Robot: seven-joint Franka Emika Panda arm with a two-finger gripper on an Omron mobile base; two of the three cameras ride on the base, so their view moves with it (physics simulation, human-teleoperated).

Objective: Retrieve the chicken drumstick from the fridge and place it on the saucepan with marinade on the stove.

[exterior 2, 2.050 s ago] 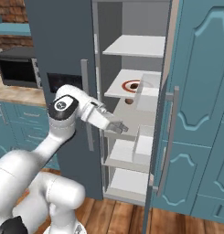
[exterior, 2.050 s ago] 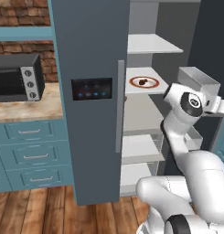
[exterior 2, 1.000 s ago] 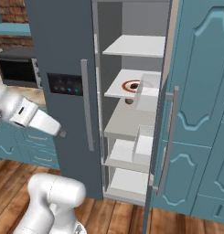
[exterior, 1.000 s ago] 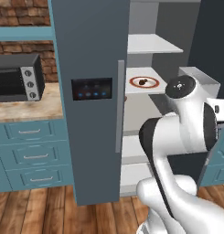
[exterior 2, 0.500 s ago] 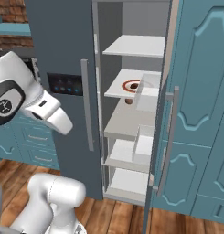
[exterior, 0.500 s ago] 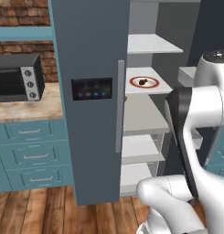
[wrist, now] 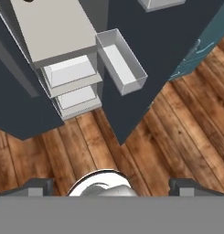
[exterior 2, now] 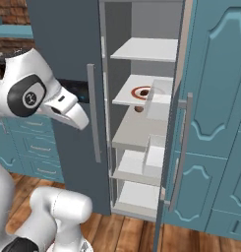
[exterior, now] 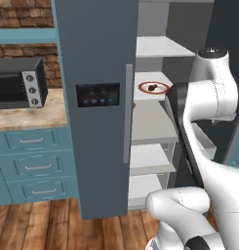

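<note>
Fridge (exterior: pixel 96 58) door still open, so drumstick (exterior: pixel 152 88) on its plate (exterior: pixel 162 88) at the shelf's front edge is reachable. End effector (wrist: pixel 111 185) released, empty, aimed floorward.

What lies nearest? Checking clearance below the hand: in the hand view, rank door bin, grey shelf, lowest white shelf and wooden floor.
1. Door bin, centre, and grey shelf, upper left: too close to call from the hand.
2. Lowest white shelf, left of centre.
3. Wooden floor, beneath everything.
</note>
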